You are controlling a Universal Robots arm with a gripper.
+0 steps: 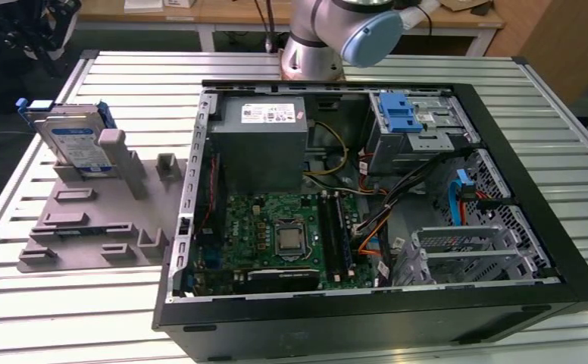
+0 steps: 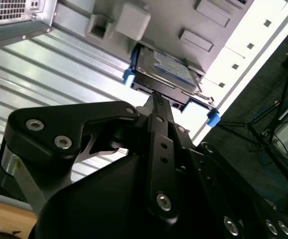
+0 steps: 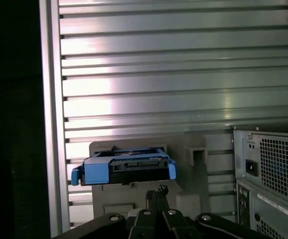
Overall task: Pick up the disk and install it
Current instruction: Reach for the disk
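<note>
At the exterior view's left, the disk [image 1: 72,140] stands on edge in a slot of a grey holder [image 1: 82,227], its label facing the camera and its blue frame showing along the top and sides. The holder lies on a slatted metal table [image 1: 72,303], just beside an open computer case [image 1: 375,322]. Inside the case, going toward the exterior view's right, are a grey metal box [image 1: 261,144] with a white sticker, a green circuit board [image 1: 273,235] in front of it, then a silver cage [image 1: 415,125] with a blue latch. The arm [image 1: 324,38] rises behind the case's far wall.

In both wrist views the gripper [image 3: 157,191] [image 2: 155,99] points toward the disk [image 3: 124,168] [image 2: 166,69], which stands free in the holder. The jaws are pressed together with nothing between them
</note>
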